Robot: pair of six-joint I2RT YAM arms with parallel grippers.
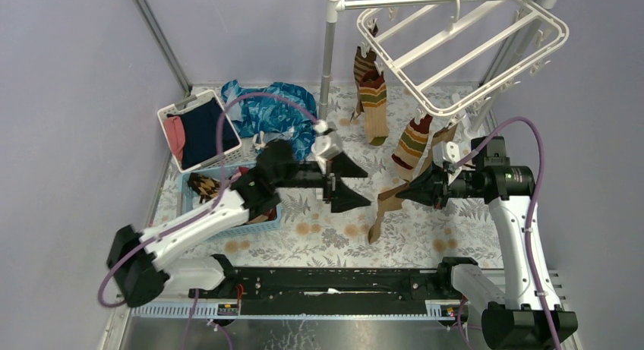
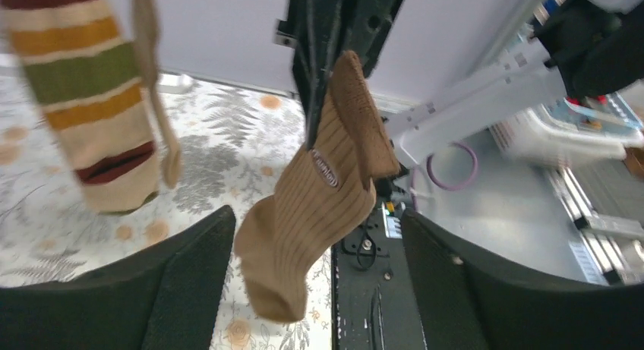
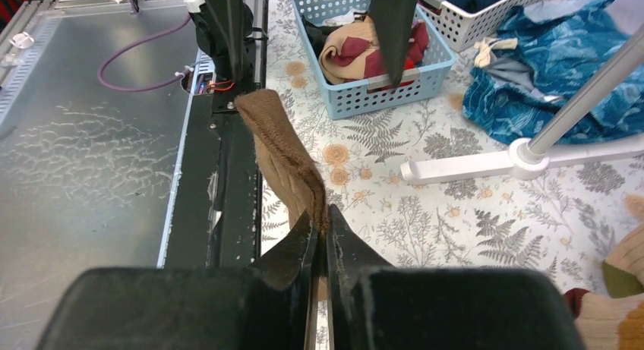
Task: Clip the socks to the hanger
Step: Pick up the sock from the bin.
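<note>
We are pinching the tan sock (image 3: pixel 285 149) by a thin edge in our clenched right gripper (image 3: pixel 319 228), dangling it over the counter (image 1: pixel 319 236) below the far-right hanger (image 1: pixel 463 42), while our left gripper (image 1: pixel 367 187) is hovering open just left, so a tug could slip it free.

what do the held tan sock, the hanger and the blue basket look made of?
Tan sock: ribbed knit fabric, matte and soft; it drapes and folds.
Hanger: white moulded plastic by its look, smooth with a slight sheen.
Blue basket: likely plastic, rigid perforated walls.
</note>
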